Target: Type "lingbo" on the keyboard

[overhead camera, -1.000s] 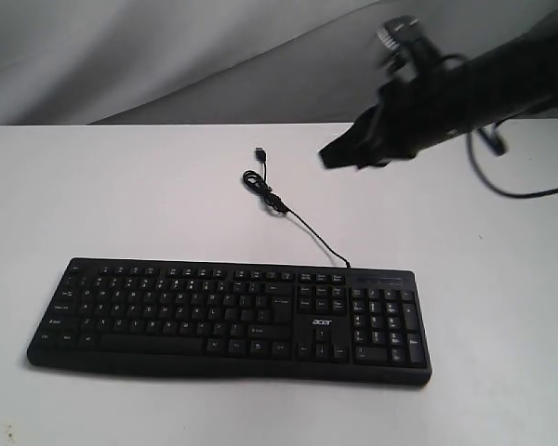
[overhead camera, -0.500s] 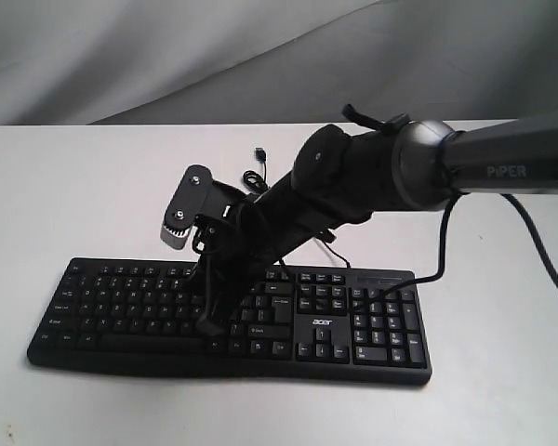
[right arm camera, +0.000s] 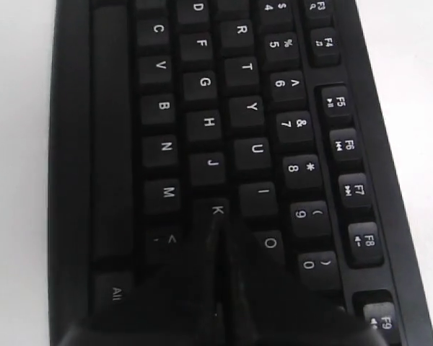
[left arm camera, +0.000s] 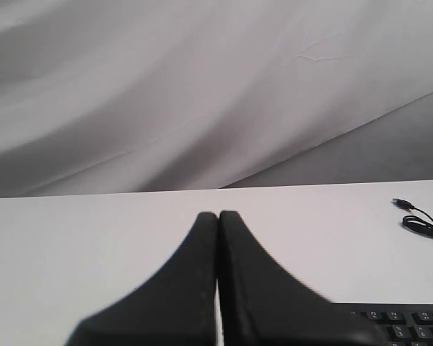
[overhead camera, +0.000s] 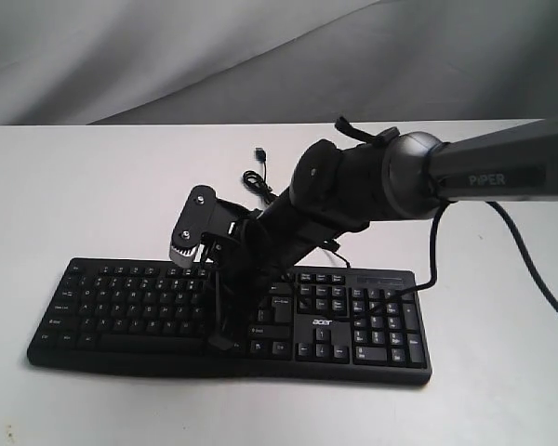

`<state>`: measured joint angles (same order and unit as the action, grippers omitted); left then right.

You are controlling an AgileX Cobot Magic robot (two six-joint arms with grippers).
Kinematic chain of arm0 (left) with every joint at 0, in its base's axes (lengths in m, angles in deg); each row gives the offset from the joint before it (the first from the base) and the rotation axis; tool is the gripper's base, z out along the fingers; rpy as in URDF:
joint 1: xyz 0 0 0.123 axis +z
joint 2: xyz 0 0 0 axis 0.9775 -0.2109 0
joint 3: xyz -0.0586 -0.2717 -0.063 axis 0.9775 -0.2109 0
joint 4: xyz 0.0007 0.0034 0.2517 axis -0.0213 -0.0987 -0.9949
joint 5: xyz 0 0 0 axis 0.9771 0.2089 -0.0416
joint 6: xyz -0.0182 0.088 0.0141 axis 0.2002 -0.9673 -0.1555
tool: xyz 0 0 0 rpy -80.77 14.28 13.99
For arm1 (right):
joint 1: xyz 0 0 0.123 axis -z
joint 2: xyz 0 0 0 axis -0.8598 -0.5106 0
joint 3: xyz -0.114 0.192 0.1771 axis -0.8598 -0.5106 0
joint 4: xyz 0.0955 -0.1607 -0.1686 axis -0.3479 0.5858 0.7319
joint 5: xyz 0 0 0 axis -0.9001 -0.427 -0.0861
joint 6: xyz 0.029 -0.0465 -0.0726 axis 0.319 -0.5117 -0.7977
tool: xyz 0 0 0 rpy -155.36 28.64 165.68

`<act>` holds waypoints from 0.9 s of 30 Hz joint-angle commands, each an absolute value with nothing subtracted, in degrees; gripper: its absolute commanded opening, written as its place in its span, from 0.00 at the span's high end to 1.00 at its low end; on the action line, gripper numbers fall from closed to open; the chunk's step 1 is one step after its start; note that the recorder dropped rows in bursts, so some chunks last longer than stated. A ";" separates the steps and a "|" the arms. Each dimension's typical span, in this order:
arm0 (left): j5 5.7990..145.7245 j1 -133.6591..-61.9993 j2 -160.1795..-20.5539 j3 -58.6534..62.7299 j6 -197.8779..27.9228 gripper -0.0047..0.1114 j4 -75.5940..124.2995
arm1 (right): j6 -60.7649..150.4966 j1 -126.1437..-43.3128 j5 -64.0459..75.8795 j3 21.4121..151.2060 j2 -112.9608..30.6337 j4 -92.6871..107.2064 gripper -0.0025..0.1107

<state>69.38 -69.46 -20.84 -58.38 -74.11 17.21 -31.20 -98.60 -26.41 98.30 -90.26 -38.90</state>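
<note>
The black keyboard with white legends lies on the white table near its front edge. My right arm reaches across it from the right. My right gripper points down at the keys in the middle of the board, jaws pressed together with nothing between them. In the right wrist view the tips of my right gripper sit right at the K key of the keyboard, and the fingers cover the keys beside it. My left gripper is shut and empty above bare table, with a corner of the keyboard beside it.
The keyboard's thin black cable coils on the white table behind the board and ends in a loose USB plug. The same cable shows in the left wrist view. A grey cloth backdrop hangs behind the table.
The right arm swung down from the back right onto the keyboard. Over the last half second its shut gripper shifted a little to the right and lower along the keys.
</note>
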 commanded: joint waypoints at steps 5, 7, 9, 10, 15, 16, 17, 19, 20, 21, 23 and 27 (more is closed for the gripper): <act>69.79 -69.84 -20.55 -58.65 -73.99 0.96 17.20 | -32.72 -99.26 -27.33 98.53 -90.41 -38.75 0.98; 69.79 -69.84 -20.55 -58.65 -73.99 0.96 17.20 | -32.82 -99.26 -27.72 98.53 -90.41 -38.75 0.98; 69.79 -69.84 -20.55 -58.65 -73.99 0.96 17.20 | -33.22 -99.26 -27.71 98.53 -90.41 -38.75 0.98; 69.79 -69.84 -20.55 -58.65 -73.99 0.96 17.20 | -33.21 -99.26 -27.71 98.53 -90.65 -38.75 0.98; 69.79 -69.84 -20.55 -58.65 -73.99 0.96 17.20 | -33.21 -99.26 -26.86 98.53 -90.88 -38.39 0.98; 69.79 -69.84 -20.55 -58.65 -73.99 0.96 17.20 | -32.99 -99.26 -26.66 98.53 -90.88 -38.08 0.98; 69.79 -69.84 -20.55 -58.65 -73.99 0.96 17.20 | -32.85 -99.26 -26.51 98.53 -90.88 -37.84 0.98; 69.79 -69.84 -20.55 -58.65 -73.99 0.96 17.20 | -32.84 -99.26 -26.51 98.53 -90.88 -37.70 0.98; 69.79 -69.84 -20.55 -58.65 -73.99 0.96 17.20 | -32.84 -99.26 -26.41 98.53 -90.88 -37.70 0.98; 69.79 -69.84 -20.55 -58.65 -73.99 0.96 17.20 | -32.84 -99.26 -26.15 98.53 -90.88 -37.70 0.98; 69.79 -69.84 -20.55 -58.65 -73.99 0.96 17.20 | -32.61 -99.26 -26.14 98.53 -90.88 -37.70 0.98; 69.79 -69.84 -20.55 -58.65 -73.99 0.96 17.20 | -32.60 -99.26 -26.04 98.53 -90.88 -37.70 0.98</act>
<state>69.38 -69.46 -20.84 -58.38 -74.11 17.21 -32.64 -99.20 -26.27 98.30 -90.73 -37.95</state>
